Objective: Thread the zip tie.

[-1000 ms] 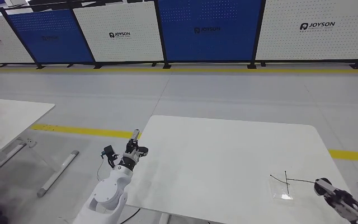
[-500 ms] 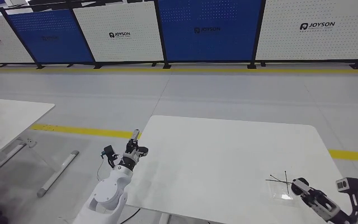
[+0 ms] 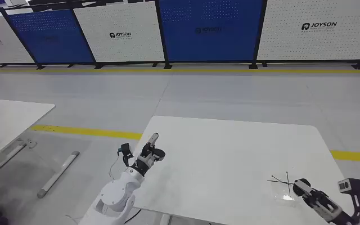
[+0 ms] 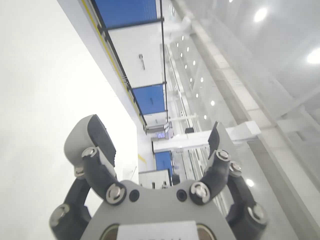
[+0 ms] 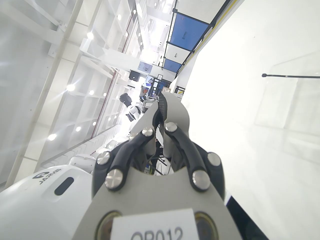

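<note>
Right arm: the right gripper [image 5: 160,107] is clenched, pads pressed together with a thin black zip tie between them. It sits low at the near right corner of the table, its tip just beside the zip ties.
Left arm: the left gripper [image 4: 157,129] is released, fingers spread wide and empty. It is raised over the table's left edge, well apart from the ties.
Workpiece: the zip ties [image 3: 280,180] are thin, black and crossed over one another. The exact count cannot be told. One is grasped by the right gripper.
Support: the other ties lie on a clear tray [image 5: 280,106]. In the right wrist view, one tie's head end and strap run across it.
Surface: a white table [image 3: 225,157] with the tray at its near right.
Stage (judgement): one tie has been picked up by the right gripper and threading has not begun.
Risk, closed fingers: if the right gripper advances with its pads together, it will carry along the tie it already holds.
Risk, crossed ties: a pinch at the crossing may lift two at once or flick the upper one off the tray.
Risk, thin strap on slick plastic: the pads may fail to get under another tie, and the light tray may slide under pressure.
Risk, threading: the strap looks flexible. If it is held far from the tip it may droop and miss the head's slot, and the left arm must first cross the table to assist.
</note>
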`<state>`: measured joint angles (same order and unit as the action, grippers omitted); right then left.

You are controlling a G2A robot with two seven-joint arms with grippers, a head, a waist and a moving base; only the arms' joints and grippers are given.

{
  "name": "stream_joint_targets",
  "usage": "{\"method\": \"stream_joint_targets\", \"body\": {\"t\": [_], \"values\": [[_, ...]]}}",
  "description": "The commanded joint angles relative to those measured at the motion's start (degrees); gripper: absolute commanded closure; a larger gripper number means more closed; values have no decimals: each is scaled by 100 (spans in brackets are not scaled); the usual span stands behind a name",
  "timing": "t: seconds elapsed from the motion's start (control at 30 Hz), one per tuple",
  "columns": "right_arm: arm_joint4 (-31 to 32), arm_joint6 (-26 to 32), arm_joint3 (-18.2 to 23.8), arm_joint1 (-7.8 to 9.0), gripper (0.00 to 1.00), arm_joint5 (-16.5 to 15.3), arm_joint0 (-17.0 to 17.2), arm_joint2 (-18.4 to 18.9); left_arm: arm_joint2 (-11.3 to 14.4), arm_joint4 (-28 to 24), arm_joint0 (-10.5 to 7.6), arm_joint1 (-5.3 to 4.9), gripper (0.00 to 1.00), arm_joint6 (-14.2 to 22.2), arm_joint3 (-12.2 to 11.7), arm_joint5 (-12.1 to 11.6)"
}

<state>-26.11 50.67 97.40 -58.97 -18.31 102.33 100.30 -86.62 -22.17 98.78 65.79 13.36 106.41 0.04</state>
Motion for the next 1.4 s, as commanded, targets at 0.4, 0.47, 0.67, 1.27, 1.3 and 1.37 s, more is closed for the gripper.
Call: {"method": "stream_joint_targets", "body": {"t": [0.4,0.47,0.67,1.27,1.3,1.37], "values": [[-24,-90,25,-7,100,7,-11,-15,437,367,-115,-10,0,650,-173,226],[-117,-269,93,-30,100,-72,17,-72,405,417,-138,-9,0,546,-185,144],[68,-759,556,-121,100,-117,100,-486,298,-60,-41,-62,0,1779,-223,-412],[448,-1201,538,-263,100,143,-217,-1486,766,-386,-236,-61,0,2524,-515,-636],[448,-1201,538,-263,100,143,-217,-1486,766,-386,-236,-61,0,2524,-515,-636],[448,-1201,538,-263,100,143,-217,-1486,766,-386,-236,-61,0,2524,-515,-636]]}}
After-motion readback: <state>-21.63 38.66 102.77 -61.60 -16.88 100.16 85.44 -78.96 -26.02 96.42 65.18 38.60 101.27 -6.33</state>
